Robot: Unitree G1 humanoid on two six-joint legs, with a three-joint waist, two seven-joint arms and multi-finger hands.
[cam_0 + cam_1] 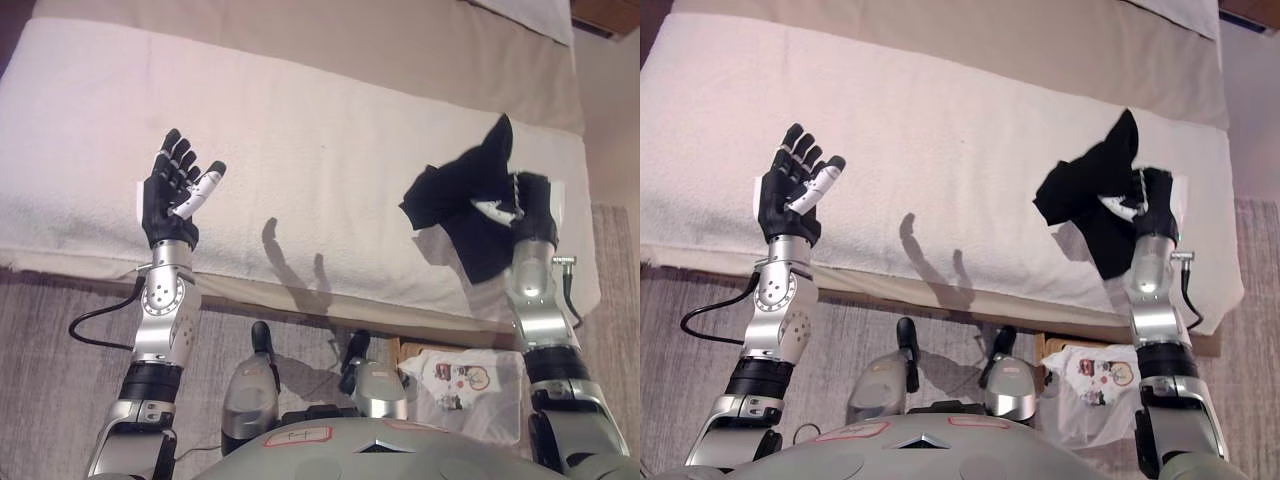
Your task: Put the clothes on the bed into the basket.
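Observation:
A black piece of clothing (462,200) hangs just above the right part of the white bed (320,140). My right hand (527,205) is shut on it, fingers curled into the cloth, which drapes to the left of the hand and down. At the left, my left hand (175,190) is raised over the bed's front edge, open, fingers spread and empty. No basket shows clearly in either view.
A beige strip of bedding (400,40) runs along the far side of the bed. Below the bed's front edge at the right lies a clear plastic bag with printed items (462,385) on the grey carpet (50,400).

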